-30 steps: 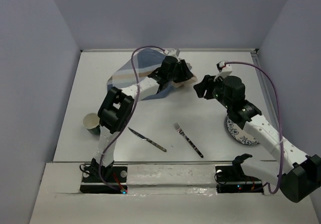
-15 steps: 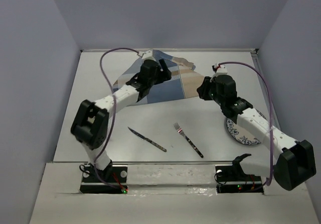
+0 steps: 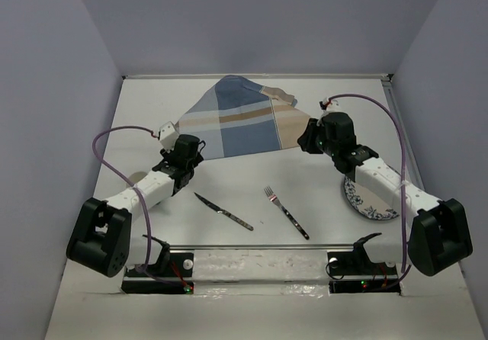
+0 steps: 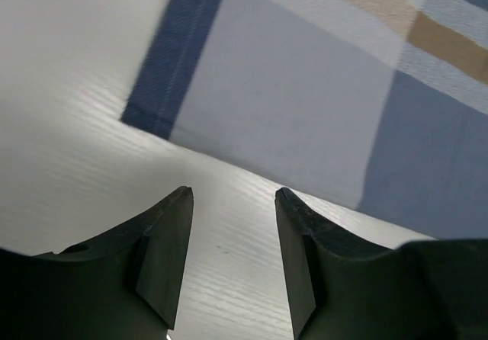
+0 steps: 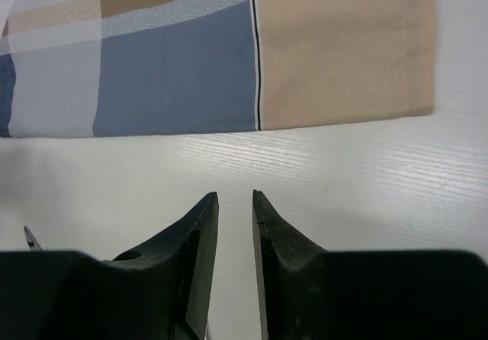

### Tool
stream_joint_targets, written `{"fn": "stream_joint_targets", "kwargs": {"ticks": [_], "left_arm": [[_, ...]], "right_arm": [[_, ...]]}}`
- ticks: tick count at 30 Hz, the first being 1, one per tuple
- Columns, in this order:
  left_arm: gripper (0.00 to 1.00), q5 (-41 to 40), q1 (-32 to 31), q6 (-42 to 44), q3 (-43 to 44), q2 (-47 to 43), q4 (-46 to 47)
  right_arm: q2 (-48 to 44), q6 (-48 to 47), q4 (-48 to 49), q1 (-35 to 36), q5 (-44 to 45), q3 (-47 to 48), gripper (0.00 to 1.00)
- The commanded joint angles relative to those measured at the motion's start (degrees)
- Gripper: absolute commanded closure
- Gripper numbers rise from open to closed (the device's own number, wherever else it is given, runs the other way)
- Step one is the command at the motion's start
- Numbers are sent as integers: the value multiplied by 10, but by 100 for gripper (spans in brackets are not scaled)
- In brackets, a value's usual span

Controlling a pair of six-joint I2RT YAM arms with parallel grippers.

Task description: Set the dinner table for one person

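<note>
The blue-and-tan striped cloth (image 3: 244, 119) lies spread flat at the back middle of the white dinner table (image 3: 252, 176). My left gripper (image 3: 189, 148) is open and empty, just off the cloth's near left corner (image 4: 305, 111); its jaws (image 4: 232, 191) stand over bare table. My right gripper (image 3: 305, 138) is slightly open and empty, well above the table (image 5: 235, 195) just in front of the cloth's tan right end (image 5: 343, 50). A knife (image 3: 223, 211) and a fork (image 3: 286, 212) lie near the front middle. A blue-patterned plate (image 3: 367, 203) sits at the right, partly under my right arm.
A pale cup (image 3: 137, 178) at the left is mostly hidden behind my left arm. Grey walls close in the table at the back and both sides. Purple cables loop above both arms.
The cloth has gone from partly bunched on the table to lying flat. Both grippers were already open. My left arm has pulled back toward the near left.
</note>
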Motion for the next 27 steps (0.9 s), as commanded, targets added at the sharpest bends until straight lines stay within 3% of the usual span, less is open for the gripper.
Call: {"fn": "stream_joint_targets", "kwargs": {"ticks": [1,6,12,18,27], "left_arm": [[45,-42,26,-47,-20,-13,-9],[46,-49,64,-58,-38,4,13],[42,-44,90,-52,2,65,18],[42,-45,96,-51,22,105,21],[40,-52,102,-44,50,149,23]], "right_arm": [[-18,-9,29,-1,-54,18,68],[-27,-12,30,-1,-86,17,64],[-35,-6,38,-1,-140,18,59],[-21,-16,23,-1,-83,21,54],[-14,-14,28,-6,-89,23,53]]}}
